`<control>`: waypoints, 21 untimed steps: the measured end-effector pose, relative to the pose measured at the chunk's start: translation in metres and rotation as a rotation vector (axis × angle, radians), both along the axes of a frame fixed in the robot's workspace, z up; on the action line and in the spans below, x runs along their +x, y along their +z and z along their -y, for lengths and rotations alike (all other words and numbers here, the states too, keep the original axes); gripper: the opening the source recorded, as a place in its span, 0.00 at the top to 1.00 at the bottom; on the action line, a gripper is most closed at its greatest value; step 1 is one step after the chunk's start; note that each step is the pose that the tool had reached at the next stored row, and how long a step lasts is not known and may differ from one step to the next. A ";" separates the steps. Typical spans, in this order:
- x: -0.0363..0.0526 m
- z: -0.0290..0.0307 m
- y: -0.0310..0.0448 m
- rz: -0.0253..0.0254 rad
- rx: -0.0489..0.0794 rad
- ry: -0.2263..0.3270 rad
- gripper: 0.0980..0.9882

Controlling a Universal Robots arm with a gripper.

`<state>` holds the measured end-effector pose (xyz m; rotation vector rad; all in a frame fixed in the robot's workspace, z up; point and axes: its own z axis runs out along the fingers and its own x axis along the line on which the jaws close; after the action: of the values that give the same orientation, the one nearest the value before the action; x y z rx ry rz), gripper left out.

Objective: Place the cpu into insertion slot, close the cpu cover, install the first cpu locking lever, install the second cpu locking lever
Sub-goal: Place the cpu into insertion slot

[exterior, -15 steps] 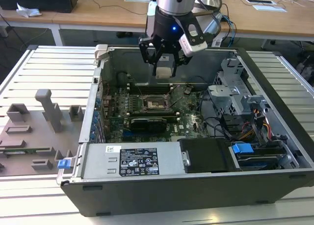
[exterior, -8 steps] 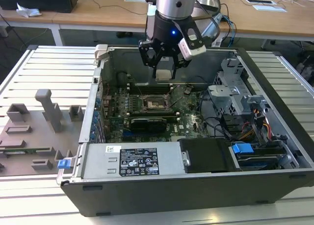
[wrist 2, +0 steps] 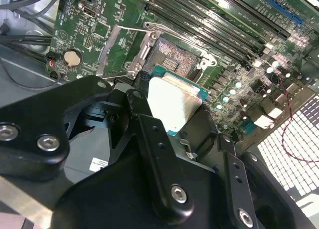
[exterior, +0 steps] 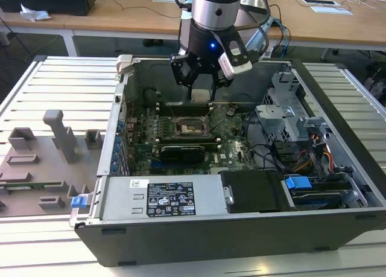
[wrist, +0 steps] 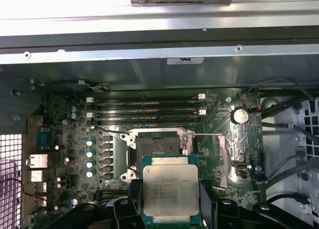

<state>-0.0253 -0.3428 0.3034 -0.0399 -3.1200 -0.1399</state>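
Note:
My gripper (exterior: 199, 91) hangs over the back of the open computer case and is shut on the cpu (exterior: 199, 96). In both wrist views the cpu (wrist: 170, 189) (wrist 2: 172, 102) is a pale silver square on a green base, clamped by its edges between the black fingers (wrist: 133, 196). It is held in the air, apart from the board. The insertion slot (wrist: 158, 144) (wrist 2: 172, 59) (exterior: 192, 127) lies bare on the green motherboard, just beyond the chip. The cpu cover (wrist 2: 110, 45) stands swung open beside the slot. Thin wire locking levers (wrist 2: 134, 29) stick out from it, unlatched.
Long black memory slots (wrist: 144, 105) run behind the socket, close to the case's back wall (wrist: 159, 72). A round coin battery (wrist: 239, 115) and black cables (wrist: 284, 154) lie beside it. The power supply (exterior: 163, 198) and drive cage (exterior: 289, 117) fill the case's front and exterior-view right.

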 end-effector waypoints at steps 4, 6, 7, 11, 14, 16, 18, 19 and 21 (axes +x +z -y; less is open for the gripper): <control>0.0000 0.0000 -0.0045 0.0000 0.000 0.000 0.50; 0.0000 0.0000 -0.0075 0.0000 0.000 0.000 0.50; 0.0000 0.0000 -0.0090 0.0000 0.000 0.000 0.50; 0.0000 0.0000 -0.0143 0.0000 0.000 0.000 0.50; 0.0000 0.0000 -0.0185 0.0000 0.000 0.000 0.50; 0.0000 0.0000 -0.0220 0.0000 0.000 0.000 0.50; 0.0000 0.0000 -0.0251 0.0000 0.000 0.000 0.50; -0.0001 -0.0001 -0.0275 0.0000 0.000 0.000 0.50; -0.0005 -0.0002 -0.0326 0.0000 0.000 0.000 0.50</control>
<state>-0.0259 -0.3426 0.2709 -0.0401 -3.1200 -0.1400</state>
